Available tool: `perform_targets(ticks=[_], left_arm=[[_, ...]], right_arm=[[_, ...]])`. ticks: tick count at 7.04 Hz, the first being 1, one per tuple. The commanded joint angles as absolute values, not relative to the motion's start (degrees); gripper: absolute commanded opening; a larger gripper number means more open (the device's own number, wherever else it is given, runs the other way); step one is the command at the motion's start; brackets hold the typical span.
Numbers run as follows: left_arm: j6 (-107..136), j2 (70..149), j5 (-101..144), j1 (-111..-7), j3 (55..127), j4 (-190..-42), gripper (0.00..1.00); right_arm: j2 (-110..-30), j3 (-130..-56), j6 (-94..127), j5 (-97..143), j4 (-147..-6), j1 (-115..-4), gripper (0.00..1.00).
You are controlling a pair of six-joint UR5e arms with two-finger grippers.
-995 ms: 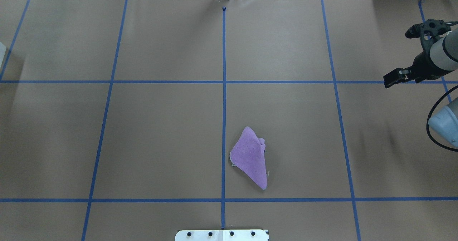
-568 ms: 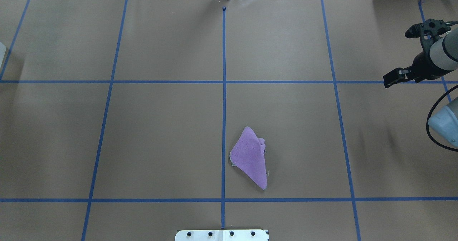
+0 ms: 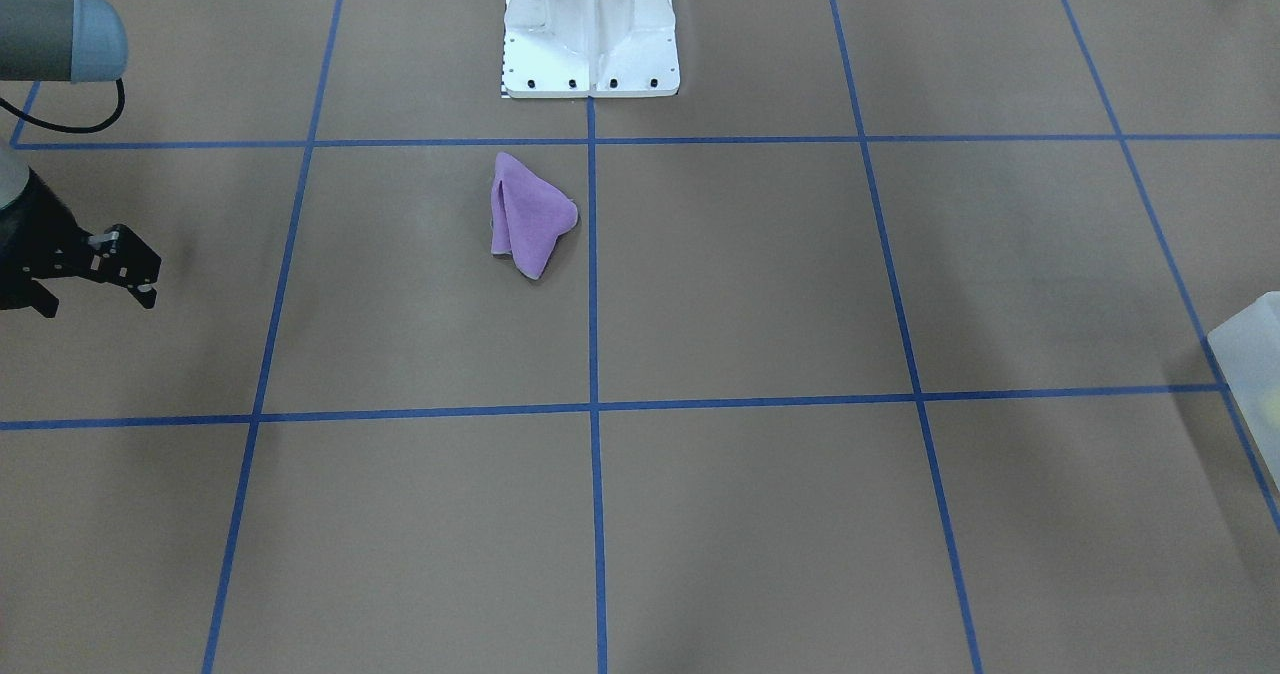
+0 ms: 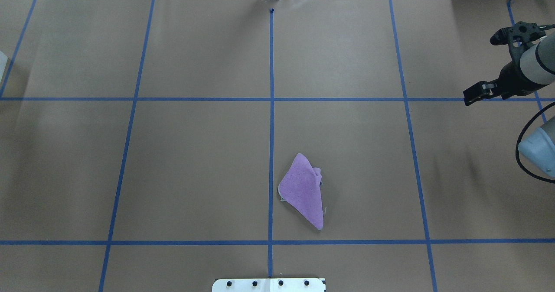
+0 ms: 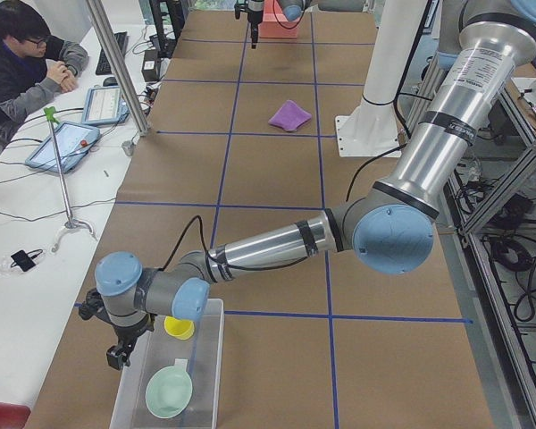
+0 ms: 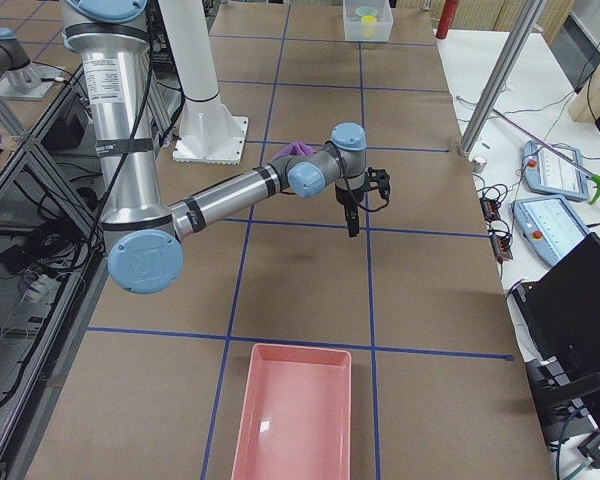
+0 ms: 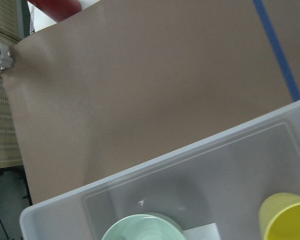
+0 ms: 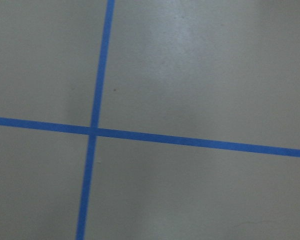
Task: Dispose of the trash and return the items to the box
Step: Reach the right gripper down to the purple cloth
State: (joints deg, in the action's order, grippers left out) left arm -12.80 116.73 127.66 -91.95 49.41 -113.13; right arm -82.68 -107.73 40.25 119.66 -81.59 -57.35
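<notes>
A crumpled purple cloth (image 4: pixel 303 190) lies on the brown table just right of the centre line, near the robot base; it also shows in the front view (image 3: pixel 530 214). My right gripper (image 4: pixel 469 98) hangs empty over the table's right part, far from the cloth, and is open (image 6: pixel 353 228). My left gripper (image 5: pixel 116 357) hangs at the outer edge of a clear box (image 5: pixel 210 375) at the table's left end; I cannot tell whether it is open. The box holds a green bowl (image 7: pixel 140 227) and a yellow cup (image 7: pixel 285 217).
A pink tray (image 6: pixel 245 410) stands at the table's right end with nothing visible inside. The white robot base (image 3: pixel 590 24) stands at the near edge. Blue tape lines mark a grid on the table. An operator (image 5: pixel 27 63) sits at a side desk.
My right gripper has drifted slightly away from the robot. The cloth has not moved.
</notes>
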Motion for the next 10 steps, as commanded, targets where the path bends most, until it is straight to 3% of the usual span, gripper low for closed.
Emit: perform_targets(ticks=[1,3,6,7,10], left_arm=[[-9.9,115.9,136.6,-92.4,56.1,-104.1,0.99],[-6.3,111.9,137.2,-92.5,60.3,-100.6,0.99],[-3.0,96.2,137.1,-92.5,82.7,-89.5,0.99],[-2.6,93.7,137.1,-92.4,85.8,-89.4,0.99],[-2.6,93.5,137.3,-92.3,86.0,-89.4,0.99]], right_arm=[[-79.5,-111.9,54.2,119.3,-81.6,-51.4,1.0],[-79.4,-117.5,64.3,113.4,-82.2,-43.2,1.0],[-78.9,-125.5,73.5,108.7,-89.2,-34.0,1.0],[-75.4,-126.2,76.3,104.3,-93.6,-29.9,1.0],[-65.1,-120.9,88.8,93.4,-98.9,-18.1,0.99]])
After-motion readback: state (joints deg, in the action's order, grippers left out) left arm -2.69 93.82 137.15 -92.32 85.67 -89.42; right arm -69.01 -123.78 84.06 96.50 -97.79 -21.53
